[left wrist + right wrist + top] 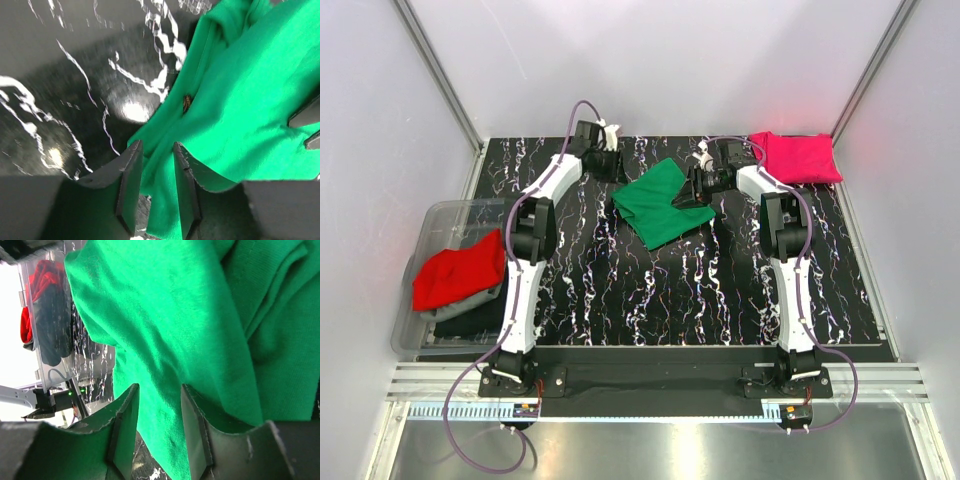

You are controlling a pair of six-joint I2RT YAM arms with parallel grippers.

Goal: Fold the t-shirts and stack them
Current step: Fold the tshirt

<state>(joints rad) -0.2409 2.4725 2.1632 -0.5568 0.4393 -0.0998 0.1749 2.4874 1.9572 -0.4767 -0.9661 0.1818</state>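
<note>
A bright green t-shirt point(660, 205) lies partly folded and rumpled at the back middle of the black marbled table point(650, 300). My left gripper point(611, 166) hangs over the shirt's left corner. In the left wrist view its jaws point(156, 145) stand apart, with green cloth point(240, 100) running loose between them. My right gripper point(698, 190) is at the shirt's right edge, open, with the green cloth point(165, 315) spread under its jaws point(159, 387). A folded magenta-pink t-shirt point(798, 157) rests at the back right. A red t-shirt point(460, 272) sits on grey and black ones in the bin.
The clear plastic bin point(435, 215) stands at the table's left edge and shows in the right wrist view too point(50, 315). White walls close in the back and both sides. The arm bases are on a rail at the near edge.
</note>
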